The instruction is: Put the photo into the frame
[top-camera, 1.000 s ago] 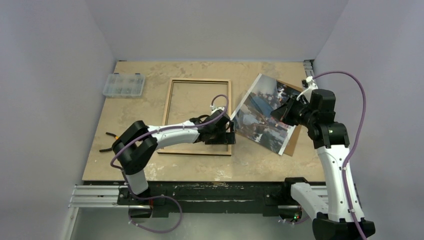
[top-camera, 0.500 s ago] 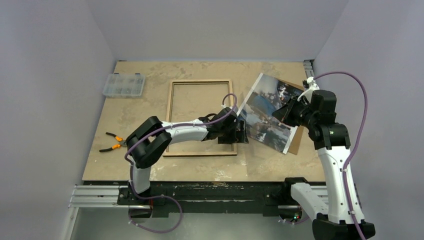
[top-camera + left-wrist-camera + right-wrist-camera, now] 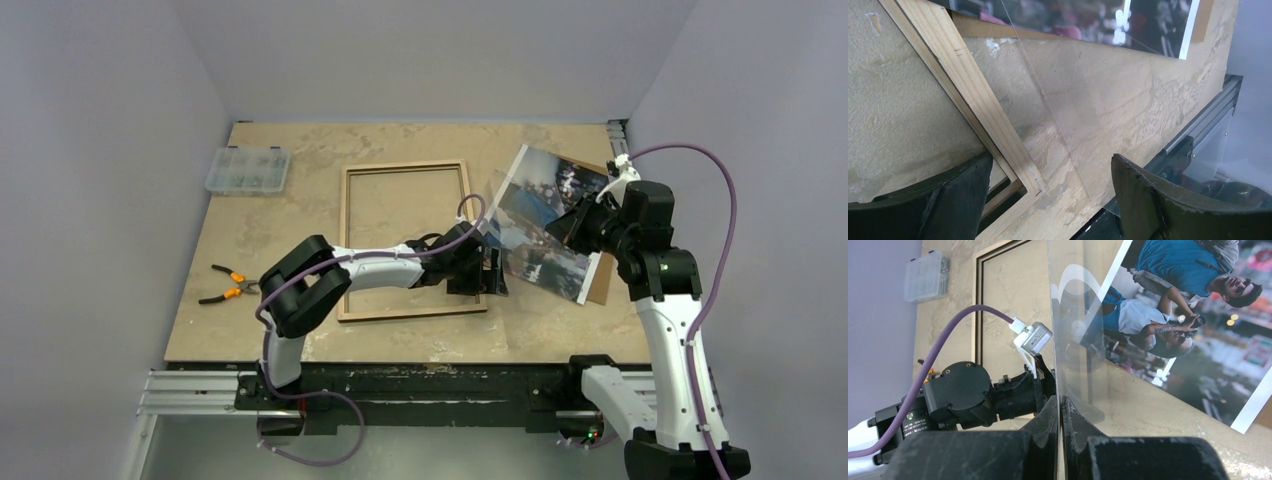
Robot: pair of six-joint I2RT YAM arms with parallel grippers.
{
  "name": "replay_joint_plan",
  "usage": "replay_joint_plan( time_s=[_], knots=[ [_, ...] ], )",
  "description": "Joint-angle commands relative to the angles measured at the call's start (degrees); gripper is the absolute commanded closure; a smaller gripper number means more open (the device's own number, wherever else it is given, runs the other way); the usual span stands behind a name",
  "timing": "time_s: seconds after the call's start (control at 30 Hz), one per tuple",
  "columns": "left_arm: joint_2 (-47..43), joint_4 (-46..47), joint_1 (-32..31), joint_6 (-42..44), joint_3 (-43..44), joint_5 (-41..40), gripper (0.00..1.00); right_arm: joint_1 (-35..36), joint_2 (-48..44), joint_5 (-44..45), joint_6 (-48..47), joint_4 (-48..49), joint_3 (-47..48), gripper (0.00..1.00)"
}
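The frame [image 3: 405, 166] lies back-up on the table, its tan wood showing [image 3: 973, 95]. My left gripper [image 3: 488, 278] is open, its jaws straddling the frame's near right corner [image 3: 1052, 160] with nothing gripped. The photo [image 3: 545, 215] lies flat at the right, its man in a blue shirt clear in the right wrist view [image 3: 1173, 315]. My right gripper [image 3: 1060, 405] is shut on the edge of a clear sheet [image 3: 1068, 315]. The sheet stands tilted between the frame and the photo, and its lower edge crosses the left wrist view [image 3: 1048, 110].
A brown backing board [image 3: 603, 278] pokes out from under the photo's right side. A clear compartment box [image 3: 247, 169] sits at the far left and orange-handled pliers [image 3: 225, 283] at the near left. The table's near edge and metal rail [image 3: 1198, 125] run just beyond my left gripper.
My left arm reached to the right, and the frame's near right corner swung right with it. The clear sheet in my right gripper stayed in place. The left jaws narrowed a little.
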Motion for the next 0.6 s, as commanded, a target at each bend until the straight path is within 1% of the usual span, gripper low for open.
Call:
replay_joint_plan(
  time_s=[0.0, 0.27, 0.4, 0.57],
  knots=[
    [-1.3, 0.4, -0.8, 0.3, -0.7, 1.2, 0.14, 0.1, -1.0, -0.9, -0.1, 1.8, 0.9, 1.0],
    [-10.3, -1.8, -0.5, 3.2, -4.4, -3.4, 0.13, 0.0, -1.1, -1.4, 0.1, 1.5, 1.2, 1.0],
    [-10.3, -2.8, -0.5, 3.0, -4.5, -4.0, 0.13, 0.0, -0.8, -1.6, 0.2, 1.3, 1.8, 1.0],
    [-8.0, -3.7, -0.5, 2.6, -4.4, -3.8, 0.14, 0.0, -0.2, -1.4, 0.3, 0.9, 3.8, 1.0]
  ],
)
